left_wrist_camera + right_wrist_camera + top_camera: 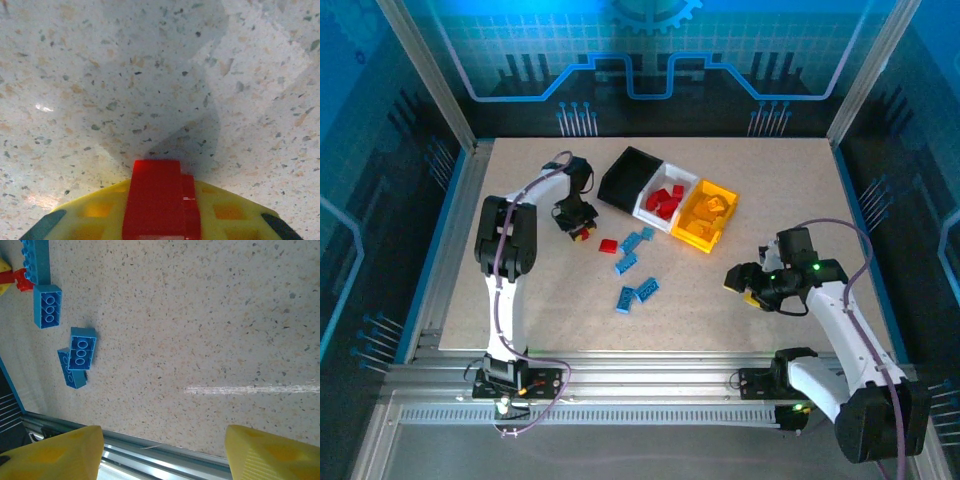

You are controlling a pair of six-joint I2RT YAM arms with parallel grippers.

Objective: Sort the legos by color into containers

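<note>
The left pincer (579,230), clamped on a red brick (159,200), should lift straight, then carry toward two o'clock over the white bin (646,211); the right pincer (162,452) stands apart, empty.

**Left arm (505,240) pinching downward, right arm (850,330) poised with its jaws apart.**

The left arm rises from its near-left base and folds at a high elbow. It reaches toward the far side and bends its wrist so the left gripper (578,226) points straight down. Its yellow fingers (95,210) are closed tight on a red lego (157,200). The right arm swings out from its near-right base with its elbow low at the near right corner. Its forearm angles back toward the middle, and the right gripper (740,280) aims leftward, its two yellow fingers (55,452) spread wide apart.
</note>
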